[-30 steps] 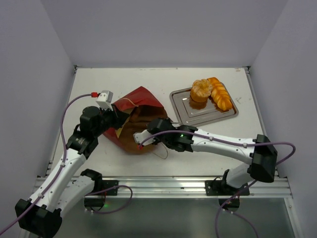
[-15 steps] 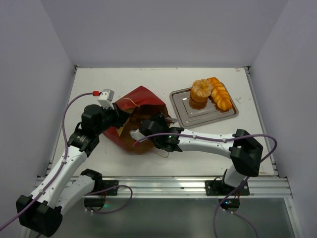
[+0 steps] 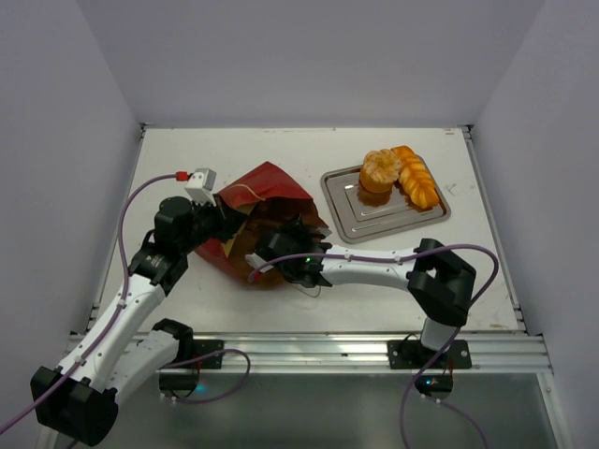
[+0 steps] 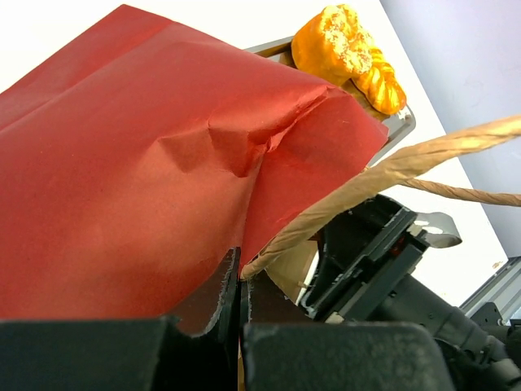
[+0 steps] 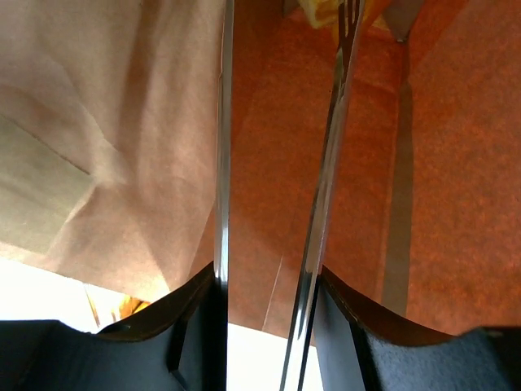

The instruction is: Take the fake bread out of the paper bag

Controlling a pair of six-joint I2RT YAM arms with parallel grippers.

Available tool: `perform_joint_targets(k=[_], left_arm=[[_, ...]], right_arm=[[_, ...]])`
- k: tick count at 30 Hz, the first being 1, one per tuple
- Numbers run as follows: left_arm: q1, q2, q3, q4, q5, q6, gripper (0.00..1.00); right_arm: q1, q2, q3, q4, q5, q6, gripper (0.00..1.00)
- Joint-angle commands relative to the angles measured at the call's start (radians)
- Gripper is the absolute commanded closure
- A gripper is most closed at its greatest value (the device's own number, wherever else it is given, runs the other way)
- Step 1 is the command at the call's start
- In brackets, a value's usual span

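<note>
Bread (image 3: 398, 175): two pcs on tray (image 3: 374, 218), far right; another in bag (image 3: 267, 184), centre-left, partly seen. We pinch bag rim w/ left gripper (image 4: 241, 281); right gripper (image 5: 285, 49) inside bag, fingers apart, empty.

Overhead camera looks down from behind over the whole table (image 3: 187, 159); left wrist presses close against the paper bag (image 4: 122, 163) — both catch the tray (image 4: 398, 124); right wrist apparently peers inside it.

left arm (image 3: 131, 299) and right arm (image 3: 367, 271): white link shells, black joint housings, black bases. purple cable (image 3: 119, 243) loops along each. left one ends in a red plug (image 3: 177, 177) beside a white wrist camera (image 3: 200, 183). left gripper (image 4: 241, 283) is matte black.
</note>
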Motion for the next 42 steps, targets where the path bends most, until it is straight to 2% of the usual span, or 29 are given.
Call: perform_joint_targets(k=[1,3,4,7,9,17,22,29,35,42], left_arm=[[-0.002,-0.002,0.041,0.042,0.035,-0.017,1.00],[-0.002,-0.006,0.043,0.040,0.032,-0.014,1.00],[0.000,-0.008,0.043,0.037,0.031,-0.012,1.00],[-0.002,-0.014,0.045,0.033,0.026,-0.009,1.00],[-0.002,-0.013,0.046,0.031,0.020,-0.009,1.00],[-0.002,-0.011,0.043,0.033,-0.011,-0.006,1.00],[-0.002,0.000,0.038,0.048,-0.017,-0.012,1.00],[-0.002,0.010,0.032,0.049,-0.058,-0.011,1.00],[0.000,0.038,0.041,0.043,-0.098,-0.012,1.00],[-0.002,0.053,0.051,0.026,-0.166,-0.011,1.00]], right_arm=[[0.005,0.017,0.048,0.030,0.052,-0.026,0.54],[0.005,0.023,0.048,0.025,0.053,-0.019,0.58],[0.005,0.024,0.047,0.014,0.053,-0.012,0.69],[0.005,0.012,0.041,-0.003,0.052,0.004,0.85],[0.005,-0.006,0.044,-0.025,0.048,0.017,0.89],[0.005,-0.187,0.008,-0.202,-0.050,0.155,0.93],[0.005,-0.345,-0.013,-0.346,-0.210,0.275,0.94],[-0.035,-0.586,-0.051,-0.486,-0.454,0.330,0.94],[-0.110,-0.712,-0.070,-0.558,-0.621,0.353,0.94],[-0.305,-0.897,-0.047,-0.598,-0.769,0.419,0.94]])
